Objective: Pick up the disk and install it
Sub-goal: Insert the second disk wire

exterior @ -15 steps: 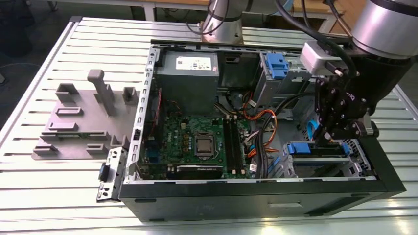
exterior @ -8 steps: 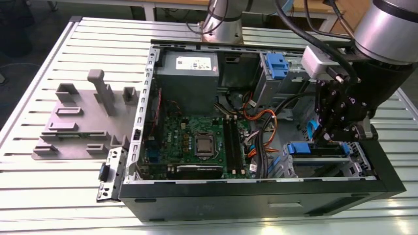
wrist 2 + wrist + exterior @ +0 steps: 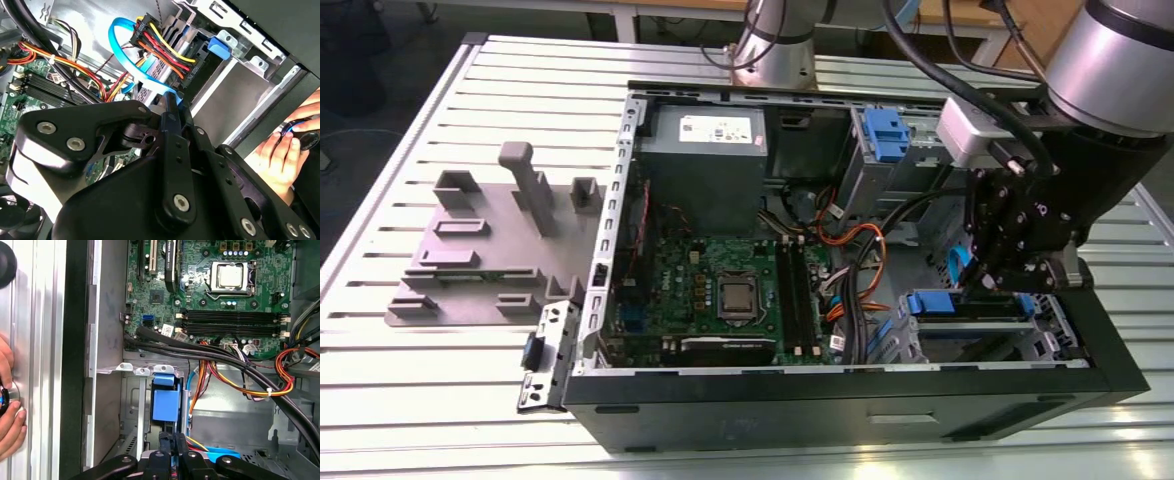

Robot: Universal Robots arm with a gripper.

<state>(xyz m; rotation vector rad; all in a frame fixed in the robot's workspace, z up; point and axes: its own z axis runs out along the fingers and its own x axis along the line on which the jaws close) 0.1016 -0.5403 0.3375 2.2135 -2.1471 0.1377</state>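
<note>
The end effector (image 3: 994, 285) reaches down into the open computer case (image 3: 854, 405), which lies on its side on the slatted metal counter (image 3: 454, 400), toward the counter's edge on the exterior view's right. In both wrist views its two black fingers (image 3: 167, 440) stand pressed close together; whether anything thin is caught between them I cannot tell. Its tips hang over the drive cage (image 3: 1047, 330) in the case's corner. The disk (image 3: 974, 308) lies in that cage just under the end effector, showing a blue plastic end and a grey strip. In the first wrist view a blue plastic block (image 3: 165, 404) sits in the cage right in front of the fingertips. A light-blue cable (image 3: 120, 50) loops beside a black plug (image 3: 165, 50) with red, yellow and orange wires. The green motherboard (image 3: 720, 285) fills the case's middle. A grey fixture (image 3: 480, 250) stands near the counter's opposite edge. A person's hand (image 3: 280, 155) rests beside the case
</note>
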